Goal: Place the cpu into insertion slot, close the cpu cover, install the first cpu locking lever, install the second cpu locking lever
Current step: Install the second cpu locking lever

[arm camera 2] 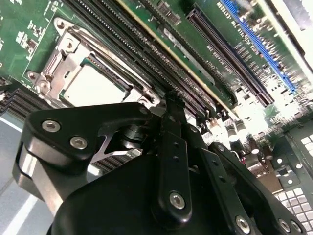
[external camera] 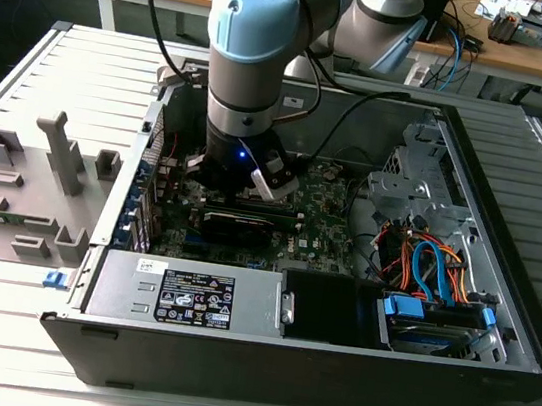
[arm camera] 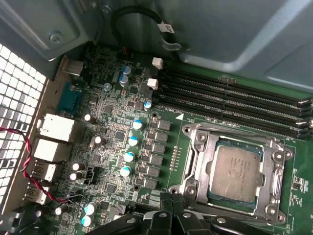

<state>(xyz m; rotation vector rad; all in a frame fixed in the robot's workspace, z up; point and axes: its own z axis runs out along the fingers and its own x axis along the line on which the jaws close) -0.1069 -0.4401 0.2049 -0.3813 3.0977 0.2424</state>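
Note:
The cpu (arm camera: 234,171), a flat silver-grey square, lies in the insertion slot (arm camera: 188,188) on the green motherboard. The cpu cover (arm camera: 230,139), a thin silver frame, lies flat around it, and the chip shows through its square opening. The second wrist view shows the same cpu (arm camera 2: 95,89) and cover (arm camera 2: 58,68) just beyond my gripper. My gripper (arm camera: 171,199) hovers beside the socket's edge, fingers shut together with nothing between them. In the exterior view my gripper (external camera: 243,184) reaches down inside the open computer case and hides the socket.
Black memory slots (arm camera: 234,100) run alongside the socket. Capacitors and rear ports (arm camera: 54,129) stand nearby, and the grey case wall (arm camera: 234,29) is close behind. A power supply (external camera: 187,297), a drive cage with cables (external camera: 432,276) and a black card (external camera: 238,224) fill the case.

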